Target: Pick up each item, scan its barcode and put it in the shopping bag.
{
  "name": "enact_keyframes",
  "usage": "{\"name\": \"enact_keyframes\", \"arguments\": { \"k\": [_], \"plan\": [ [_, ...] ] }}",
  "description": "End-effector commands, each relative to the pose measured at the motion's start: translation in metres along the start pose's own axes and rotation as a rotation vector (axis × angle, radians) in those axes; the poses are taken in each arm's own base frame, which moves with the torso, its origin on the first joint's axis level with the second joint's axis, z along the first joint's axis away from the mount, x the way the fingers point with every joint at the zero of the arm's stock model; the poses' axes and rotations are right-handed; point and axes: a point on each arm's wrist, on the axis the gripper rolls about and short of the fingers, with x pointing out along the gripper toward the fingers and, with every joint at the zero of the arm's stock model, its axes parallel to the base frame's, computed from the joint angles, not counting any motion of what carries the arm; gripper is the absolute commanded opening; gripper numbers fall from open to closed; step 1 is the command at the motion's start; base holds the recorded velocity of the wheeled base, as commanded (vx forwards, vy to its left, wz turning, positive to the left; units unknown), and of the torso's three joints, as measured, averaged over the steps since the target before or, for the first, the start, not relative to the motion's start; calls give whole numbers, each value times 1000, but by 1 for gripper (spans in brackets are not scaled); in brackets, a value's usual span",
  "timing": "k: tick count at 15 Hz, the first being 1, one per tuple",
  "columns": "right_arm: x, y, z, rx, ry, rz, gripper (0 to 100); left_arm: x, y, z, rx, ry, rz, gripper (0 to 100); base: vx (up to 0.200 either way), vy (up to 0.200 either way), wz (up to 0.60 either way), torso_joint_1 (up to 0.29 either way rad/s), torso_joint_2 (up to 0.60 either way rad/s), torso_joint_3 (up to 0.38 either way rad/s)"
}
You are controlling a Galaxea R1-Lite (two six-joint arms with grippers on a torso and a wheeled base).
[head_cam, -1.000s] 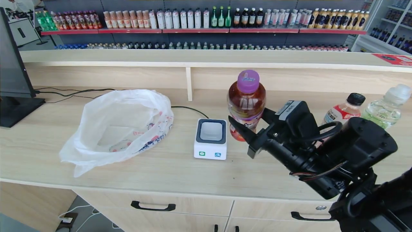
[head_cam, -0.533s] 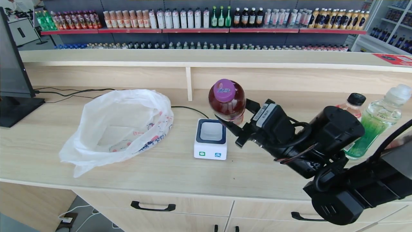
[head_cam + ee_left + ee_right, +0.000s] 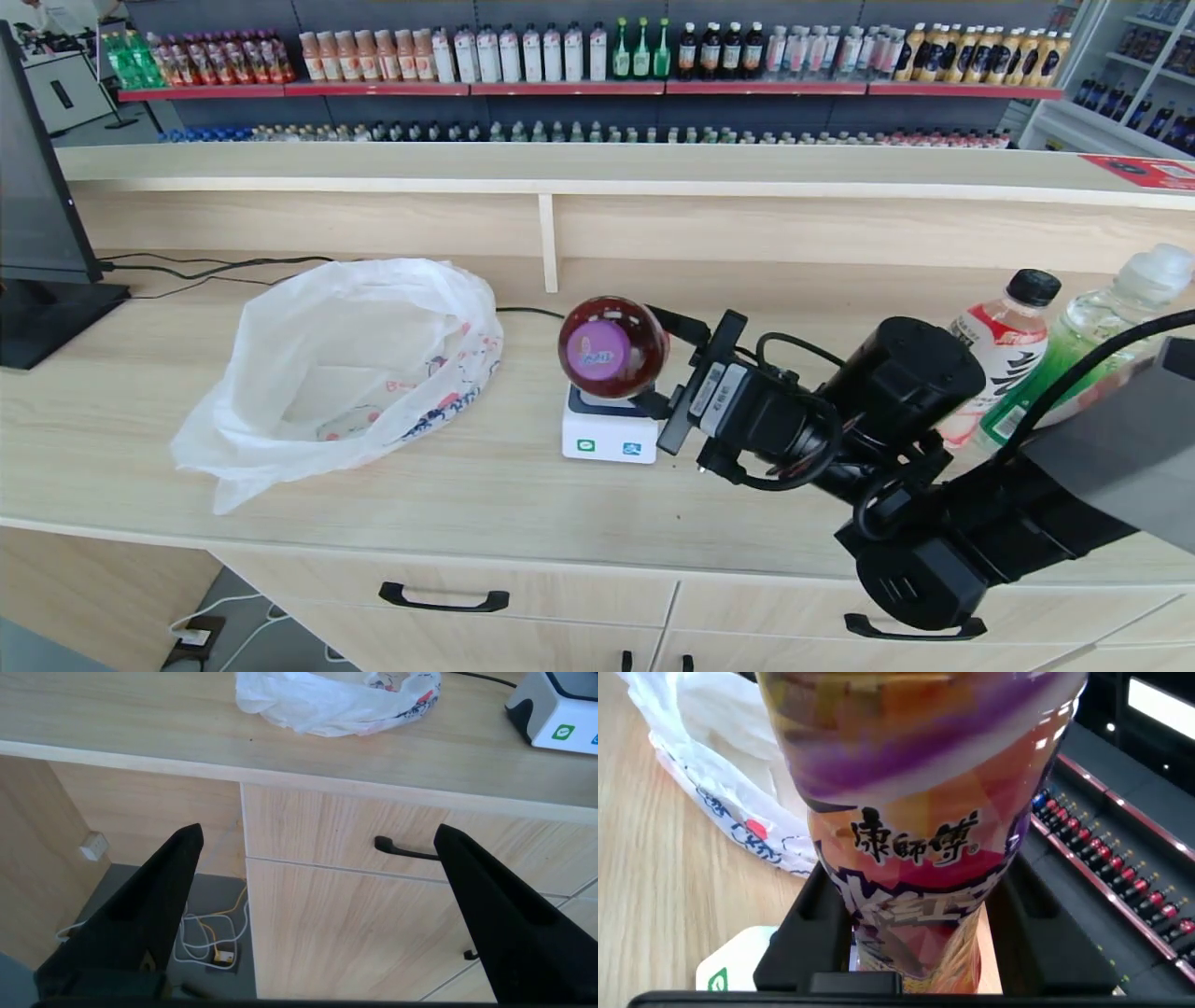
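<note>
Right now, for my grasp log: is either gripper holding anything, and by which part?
The right gripper holds the bottle around its labelled body; the left gripper is open and empty.

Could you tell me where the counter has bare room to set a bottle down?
Bare counter runs along the front edge, in front of the shopping bag and scanner. Another patch lies between the monitor base and the bag. The right end is crowded: the black-capped bottle and green bottle stand there.
</note>
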Motion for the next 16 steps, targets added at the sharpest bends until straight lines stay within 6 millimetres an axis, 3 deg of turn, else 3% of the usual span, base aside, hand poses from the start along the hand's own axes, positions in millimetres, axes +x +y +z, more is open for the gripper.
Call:
{"name": "enact_keyframes", "arguments": {
  "k": [1, 6, 16],
  "plan": [
    [8, 2, -19, -17, -16, 9, 0, 0, 0, 0, -1, 1, 0, 100, 0, 0, 0, 0, 0, 0],
    [-11, -20, -45, -61, -32, 50, 0, 0, 0, 0, -1, 0, 0, 100, 0, 0, 0, 0, 0, 0],
    [-13, -10, -58, -70, -53, 108, 0, 0, 0, 0, -1, 0, 0, 100, 0, 0, 0, 0, 0, 0]
  ]
}}
